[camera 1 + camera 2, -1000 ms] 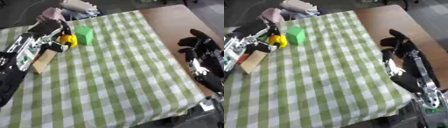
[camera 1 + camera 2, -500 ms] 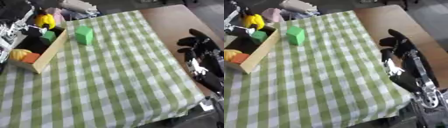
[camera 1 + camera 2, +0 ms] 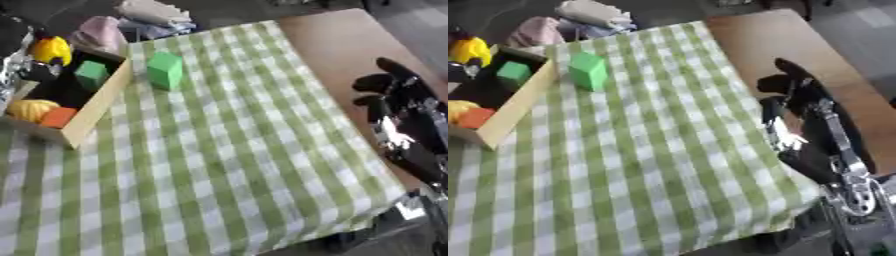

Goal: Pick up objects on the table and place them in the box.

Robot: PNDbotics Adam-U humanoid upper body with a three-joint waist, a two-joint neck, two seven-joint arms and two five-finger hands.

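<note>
Green-checked tablecloth (image 3: 219, 165) carries a green block (image 3: 164, 70) far from the relaxed, empty right hand (image 3: 398, 100), while the left hand (image 3: 17, 55) pinches a yellow object (image 3: 51, 50) over the box (image 3: 98, 102).

No legible text or labels.

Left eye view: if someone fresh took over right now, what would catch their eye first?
The green block standing alone on the checked tablecloth, just right of the wooden box. Then the yellow object at the box's far left corner, where the left hand barely shows, and the idle right hand over the table's right edge.
</note>
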